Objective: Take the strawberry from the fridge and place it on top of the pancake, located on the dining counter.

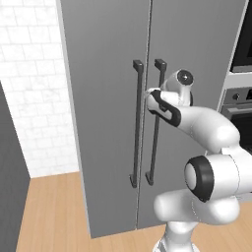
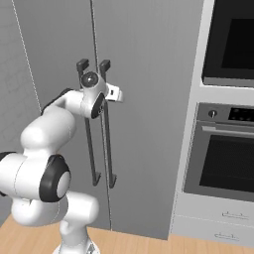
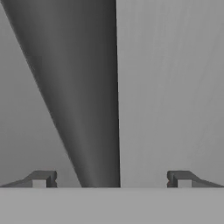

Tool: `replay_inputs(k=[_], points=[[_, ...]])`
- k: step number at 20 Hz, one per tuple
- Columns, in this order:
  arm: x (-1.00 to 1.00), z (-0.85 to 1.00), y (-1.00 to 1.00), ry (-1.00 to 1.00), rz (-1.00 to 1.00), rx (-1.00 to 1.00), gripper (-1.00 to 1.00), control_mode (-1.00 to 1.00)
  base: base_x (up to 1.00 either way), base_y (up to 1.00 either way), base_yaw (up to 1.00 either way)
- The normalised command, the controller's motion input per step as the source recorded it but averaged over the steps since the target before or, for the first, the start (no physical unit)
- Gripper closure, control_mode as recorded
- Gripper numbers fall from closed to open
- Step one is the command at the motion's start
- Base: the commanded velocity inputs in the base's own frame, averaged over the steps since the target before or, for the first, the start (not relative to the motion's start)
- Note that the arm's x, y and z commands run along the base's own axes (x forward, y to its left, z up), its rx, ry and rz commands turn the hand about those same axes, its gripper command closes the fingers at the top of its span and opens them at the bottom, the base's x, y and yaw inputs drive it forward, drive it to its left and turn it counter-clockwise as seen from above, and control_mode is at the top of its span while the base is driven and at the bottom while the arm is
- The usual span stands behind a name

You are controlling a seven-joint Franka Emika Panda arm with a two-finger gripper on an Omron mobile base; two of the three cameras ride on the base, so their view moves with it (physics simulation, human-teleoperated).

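Pincer [image 3: 112,179] wide astride blurred fridge handle [image 3: 83,96]

The fridge [image 1: 108,113] stands tall and grey before me, both doors shut (seam down the middle), its two long dark vertical handles [image 1: 137,123] side by side at twelve o'clock.

Fridge [image 1: 108,123] doors shut, so its inside is hidden; top cut off by the frame. Gripper [image 3: 111,179] fingertips barely poke in at hand view's bottom, dark handle [image 3: 83,96] blurred, ends cropped.
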Motion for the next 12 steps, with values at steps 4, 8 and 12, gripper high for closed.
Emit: replay_inputs(k=[4,8,12], points=[[0.48,-0.14,0.09,0.00,-0.01,0.00,1.00,-1.00,0.00,0.00,0.00],[0.52,-0.03,0.06,0.00,0.00,0.00,1.00,-1.00,0.00,0.00,0.00],[0.27,0.00,0.01,-0.01,0.00,0.00,1.00,-1.00,0.00,0.00,0.00]])
